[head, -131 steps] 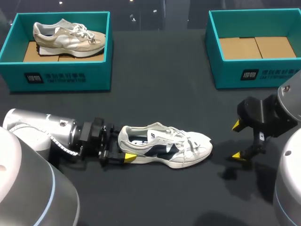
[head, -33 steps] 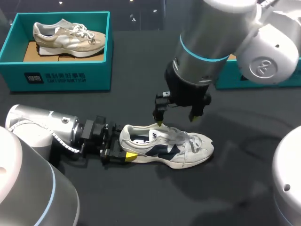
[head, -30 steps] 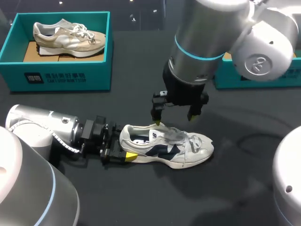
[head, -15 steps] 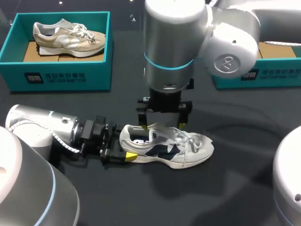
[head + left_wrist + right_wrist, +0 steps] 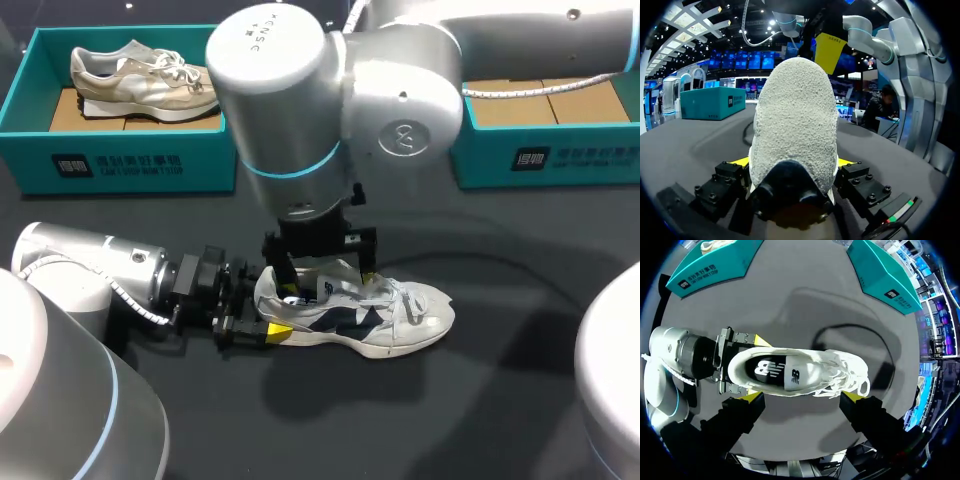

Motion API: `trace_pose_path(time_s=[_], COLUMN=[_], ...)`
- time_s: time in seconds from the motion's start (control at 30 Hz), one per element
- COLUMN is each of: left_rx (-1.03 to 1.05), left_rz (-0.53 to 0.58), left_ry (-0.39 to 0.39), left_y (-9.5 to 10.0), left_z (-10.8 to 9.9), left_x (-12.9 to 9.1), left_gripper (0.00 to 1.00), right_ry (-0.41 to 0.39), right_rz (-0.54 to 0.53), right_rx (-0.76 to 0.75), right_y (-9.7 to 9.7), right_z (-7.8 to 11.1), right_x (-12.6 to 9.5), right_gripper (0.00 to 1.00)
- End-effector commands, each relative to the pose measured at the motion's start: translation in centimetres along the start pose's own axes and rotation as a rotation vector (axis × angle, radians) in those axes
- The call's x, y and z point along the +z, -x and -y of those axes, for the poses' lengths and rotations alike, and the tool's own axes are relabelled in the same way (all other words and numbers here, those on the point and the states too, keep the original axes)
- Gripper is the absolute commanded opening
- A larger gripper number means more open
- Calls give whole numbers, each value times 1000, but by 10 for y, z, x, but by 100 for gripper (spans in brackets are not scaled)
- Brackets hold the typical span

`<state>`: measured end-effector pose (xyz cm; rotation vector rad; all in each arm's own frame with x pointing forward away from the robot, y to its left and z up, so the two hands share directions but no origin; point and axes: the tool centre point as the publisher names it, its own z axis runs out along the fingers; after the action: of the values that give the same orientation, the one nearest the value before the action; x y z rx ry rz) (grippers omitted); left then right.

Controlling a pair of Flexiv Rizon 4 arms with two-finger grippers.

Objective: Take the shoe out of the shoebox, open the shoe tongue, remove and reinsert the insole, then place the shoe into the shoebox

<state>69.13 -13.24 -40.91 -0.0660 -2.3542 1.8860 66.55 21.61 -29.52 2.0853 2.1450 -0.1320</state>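
Clamping the shoe point(image 5: 350, 315) by its stiffer heel, your left end effector point(image 5: 262, 315) anchors it; right end effector point(image 5: 323, 275) hangs wide above. Pinch the likely floppy tongue point(image 5: 796, 375) edge.

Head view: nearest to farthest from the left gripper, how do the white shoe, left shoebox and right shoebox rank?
1. white shoe, its heel in the left gripper.
2. left shoebox, back left.
3. right shoebox, back right.
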Motion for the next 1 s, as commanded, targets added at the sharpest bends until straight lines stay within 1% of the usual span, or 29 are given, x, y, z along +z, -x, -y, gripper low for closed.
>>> trace_pose_path(time_s=[0.03,0.1,0.3,0.53,0.67,0.77,1.0], left_rx=[0,0,0,0,0,0,0], left_rz=[1,1,1,1,1,1,1], left_ry=[1,1,1,1,1,1,1], left_y=[1,1,1,1,1,1,1], left_z=[0,0,0,0,0,0,0], left_x=[1,1,1,1,1,1,1], left_gripper=[0,0,0,0,0,0,0], right_ry=[-1,7,-7,-14,1,-4,-2], right_rz=[156,161,191,211,217,225,228], right_rx=[15,18,29,37,53,58,73], right_y=[-9,-9,-8,-8,-7,-7,-3], right_z=[-2,-3,-6,-4,-2,0,3], right_x=[10,10,16,26,31,36,49], right_gripper=[100,100,100,100,100,100,100])
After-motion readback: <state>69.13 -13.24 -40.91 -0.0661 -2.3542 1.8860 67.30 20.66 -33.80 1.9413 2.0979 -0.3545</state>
